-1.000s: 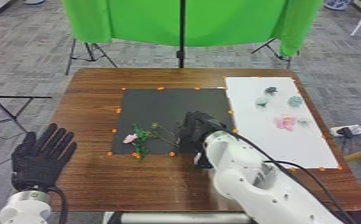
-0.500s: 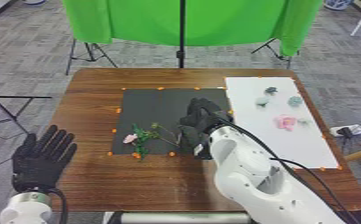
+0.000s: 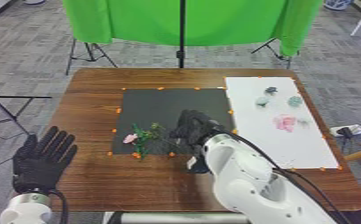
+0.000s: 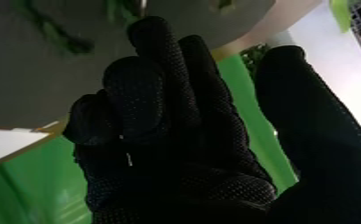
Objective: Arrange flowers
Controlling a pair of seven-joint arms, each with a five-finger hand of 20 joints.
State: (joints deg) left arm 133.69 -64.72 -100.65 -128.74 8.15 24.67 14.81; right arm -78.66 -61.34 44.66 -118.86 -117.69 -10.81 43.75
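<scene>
Fingers loosely extended, thumb apart and a green sprig held between them, the right hand [image 3: 194,129] is over the black mat [image 3: 172,100] beside the pink flower [image 3: 130,138] and leafy stems [image 3: 141,145], probably to adjust them, while spare blooms [image 3: 285,122] lie on the white sheet [image 3: 310,150], presumably as stock.

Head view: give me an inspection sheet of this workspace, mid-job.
Surface: brown wooden table, black sheet at centre, white sheet at right.
Job's things: pink flower and green stems on the black sheet; another pink bloom, pale green pieces and a dark piece on the white.
Clutter: nothing seen.
Hands: left hand open by the table's left edge; right hand holding a green sprig over the black sheet.
Cables: black cable at the left wrist, others along the right arm.
Surroundings: green backdrop, grey floor.
</scene>
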